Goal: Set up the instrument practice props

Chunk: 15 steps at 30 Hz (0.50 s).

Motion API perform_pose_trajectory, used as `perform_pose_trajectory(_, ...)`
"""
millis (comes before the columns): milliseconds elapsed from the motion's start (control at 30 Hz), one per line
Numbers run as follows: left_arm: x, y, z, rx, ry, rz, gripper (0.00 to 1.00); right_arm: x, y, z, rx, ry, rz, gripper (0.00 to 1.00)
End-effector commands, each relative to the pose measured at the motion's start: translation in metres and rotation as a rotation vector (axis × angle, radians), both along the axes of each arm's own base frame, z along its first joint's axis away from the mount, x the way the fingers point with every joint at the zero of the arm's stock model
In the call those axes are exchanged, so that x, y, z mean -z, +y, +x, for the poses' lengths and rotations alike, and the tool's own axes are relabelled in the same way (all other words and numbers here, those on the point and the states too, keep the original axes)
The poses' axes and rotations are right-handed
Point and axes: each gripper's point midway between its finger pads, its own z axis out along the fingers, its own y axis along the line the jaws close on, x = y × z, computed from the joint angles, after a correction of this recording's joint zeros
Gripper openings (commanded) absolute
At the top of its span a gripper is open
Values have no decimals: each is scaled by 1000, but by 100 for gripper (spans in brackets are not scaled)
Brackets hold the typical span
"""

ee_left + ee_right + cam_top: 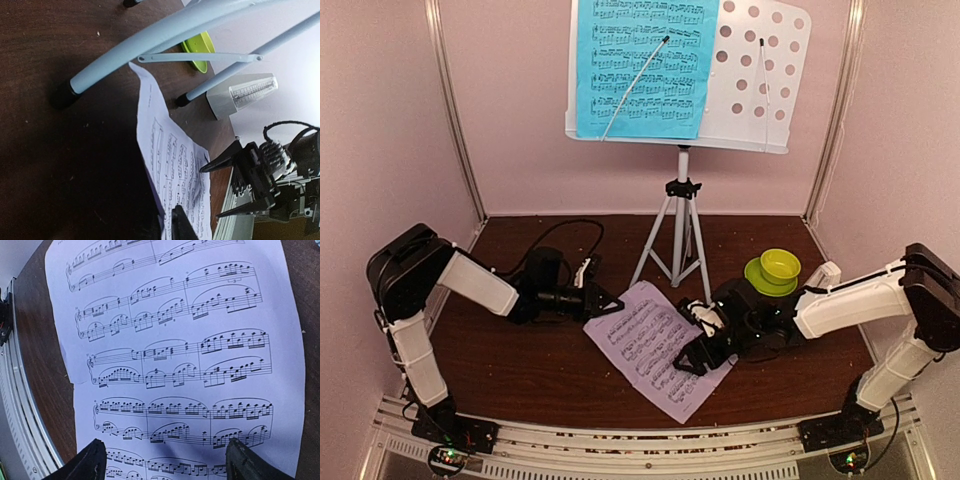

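Note:
The pale perforated music-stand desk stands on grey tripod legs at the back. A cyan music sheet rests on its left half under a wire arm. The lilac music sheet lies on the dark table in front of the tripod. My left gripper is closing on the lilac sheet's left corner, which is lifted slightly. My right gripper hovers open over the sheet, its fingertips spread wide above the staves. The cream metronome stands near the right wall.
A lime-green cup and saucer sit right of the tripod, just behind my right arm. The tripod's feet stand close to the sheet's far edge. Pink walls close in three sides; a metal rail runs along the near edge.

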Motion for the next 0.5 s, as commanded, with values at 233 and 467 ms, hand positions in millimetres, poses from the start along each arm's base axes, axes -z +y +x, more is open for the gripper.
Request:
perform_pose_trajectory(233, -117, 12, -52, 250, -532, 80, 0, -99, -5, 12, -14, -211, 185, 87)
perform_pose_trajectory(467, -164, 11, -112, 571, -848, 270, 0, -185, -28, 7, 2, -464, 338, 100)
